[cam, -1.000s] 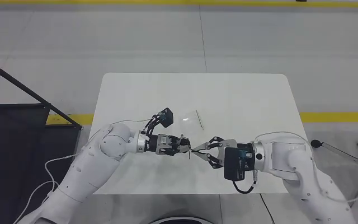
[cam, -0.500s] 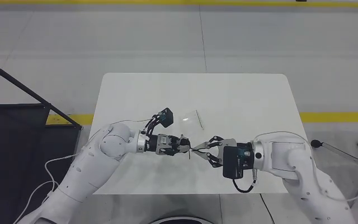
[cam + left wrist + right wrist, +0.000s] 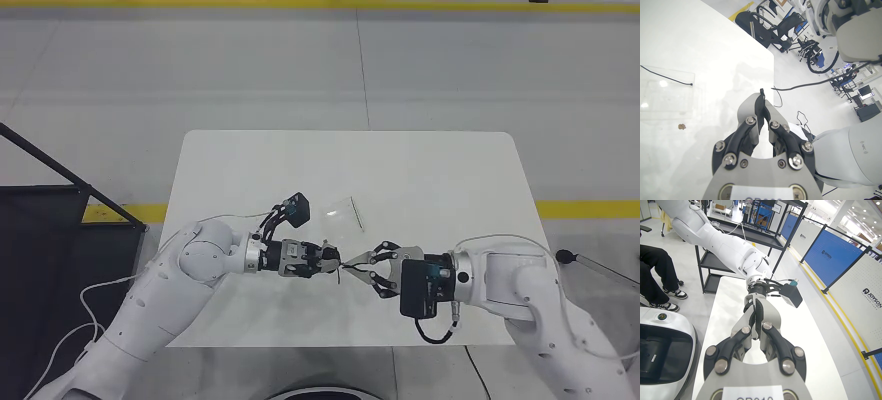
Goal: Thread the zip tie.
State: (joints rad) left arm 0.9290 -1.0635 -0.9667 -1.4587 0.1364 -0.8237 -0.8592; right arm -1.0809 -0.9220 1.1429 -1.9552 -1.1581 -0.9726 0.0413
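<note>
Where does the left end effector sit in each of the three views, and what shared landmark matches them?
Top view: left end effector over the white table's front half, tip to tip with the right end effector.
Left wrist view: foreground, shut on a zip tie.
Right wrist view: just beyond the right end effector's fingers.
Shared landmark: the white table.
</note>
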